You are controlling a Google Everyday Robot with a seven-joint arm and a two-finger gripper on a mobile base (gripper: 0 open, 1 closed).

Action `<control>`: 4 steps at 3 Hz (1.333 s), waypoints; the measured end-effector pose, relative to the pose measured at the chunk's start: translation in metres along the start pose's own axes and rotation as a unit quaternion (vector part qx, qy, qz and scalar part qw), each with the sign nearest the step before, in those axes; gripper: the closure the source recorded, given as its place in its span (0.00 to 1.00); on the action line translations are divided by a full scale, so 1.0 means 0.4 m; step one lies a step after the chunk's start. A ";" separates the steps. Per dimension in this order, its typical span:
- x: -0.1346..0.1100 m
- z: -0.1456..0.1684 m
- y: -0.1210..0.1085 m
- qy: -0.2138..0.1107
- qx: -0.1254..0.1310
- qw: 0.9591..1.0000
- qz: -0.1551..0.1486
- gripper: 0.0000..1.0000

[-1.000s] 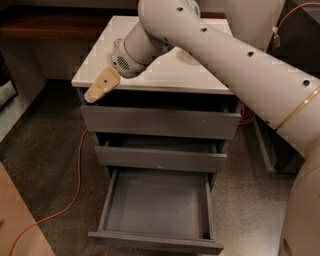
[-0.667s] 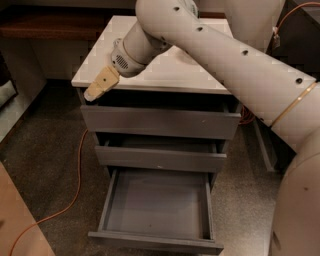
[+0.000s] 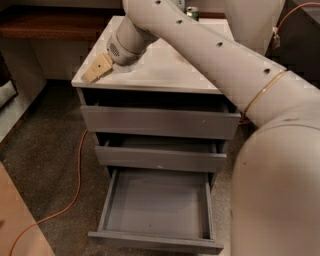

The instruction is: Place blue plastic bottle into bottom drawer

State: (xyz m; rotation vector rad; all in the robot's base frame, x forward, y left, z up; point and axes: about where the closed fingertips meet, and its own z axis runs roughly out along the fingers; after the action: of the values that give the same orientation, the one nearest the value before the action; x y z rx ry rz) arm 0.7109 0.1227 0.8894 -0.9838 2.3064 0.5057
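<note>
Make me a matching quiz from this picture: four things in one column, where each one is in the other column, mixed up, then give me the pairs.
Things:
1. gripper
2. bottom drawer
3. green can
4. orange cable

Places:
A. on the floor, left of the cabinet
B. at the back of the white top
C. above the front left corner of the white top
D. lowest in the cabinet, pulled out furthest

Pairs: 1-C, 2-D, 3-B, 4-A

We find the beige tool (image 3: 97, 67) over the front-left corner of the white table (image 3: 150, 76), a green can (image 3: 192, 13) at its rear, the grey bottom drawer (image 3: 155, 241) open below.
</note>
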 end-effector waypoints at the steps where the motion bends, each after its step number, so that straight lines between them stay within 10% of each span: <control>1: -0.025 0.019 -0.053 -0.002 0.038 0.999 0.026 0.00; 4: -0.054 0.077 -0.216 0.005 0.089 0.992 0.088 0.00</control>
State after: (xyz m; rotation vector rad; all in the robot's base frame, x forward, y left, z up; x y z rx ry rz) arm 0.7986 0.0941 0.8697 -0.7037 2.4121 0.3585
